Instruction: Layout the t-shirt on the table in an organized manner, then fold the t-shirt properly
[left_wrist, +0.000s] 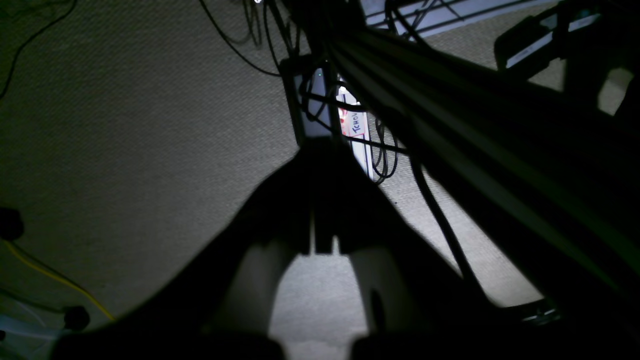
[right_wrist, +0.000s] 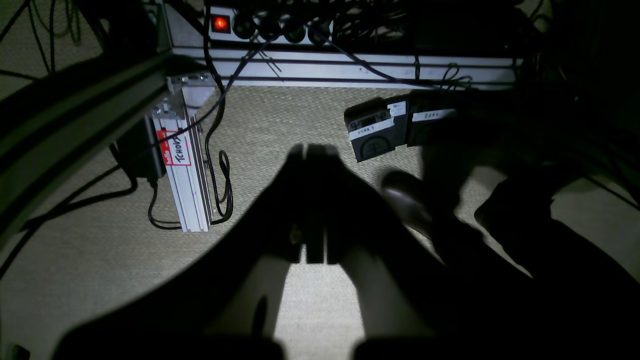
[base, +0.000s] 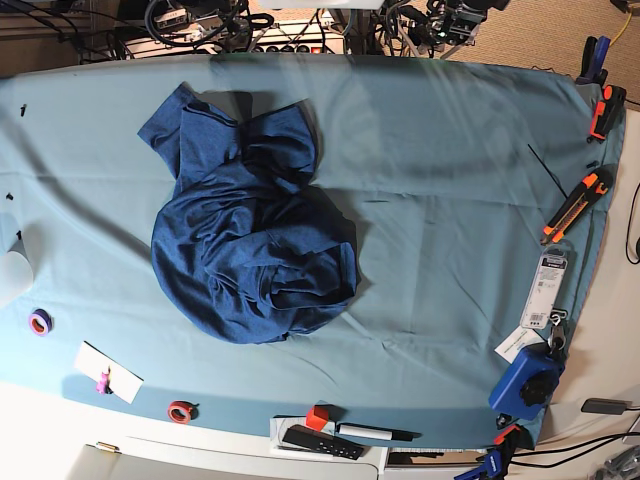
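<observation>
Clutter lines the near edge of the worktop: a red tape roll, a purple tape roll, a black marker and, at the near right corner, a blue device. Both arms show at the top edge of the base view.

Beyond that, left of centre, the t-shirt lies in a rumpled heap on the teal cloth. It is dark navy heathered knit, bunched into a rough round mass with deep folds twisting at its near right side. One short sleeve pokes out toward the far left, and a second flap of fabric spreads at the far side toward the centre.

Knit like this should be light, limp and a little stretchy, so it will likely sag and drag when lifted. I would take hold at the far sleeve or along a hem edge, pinching a single layer, since the heap hides the collar.

Both wrist views look down at carpet, cables and frame rails. The left tool and right tool each have their jaws together, holding nothing.
</observation>
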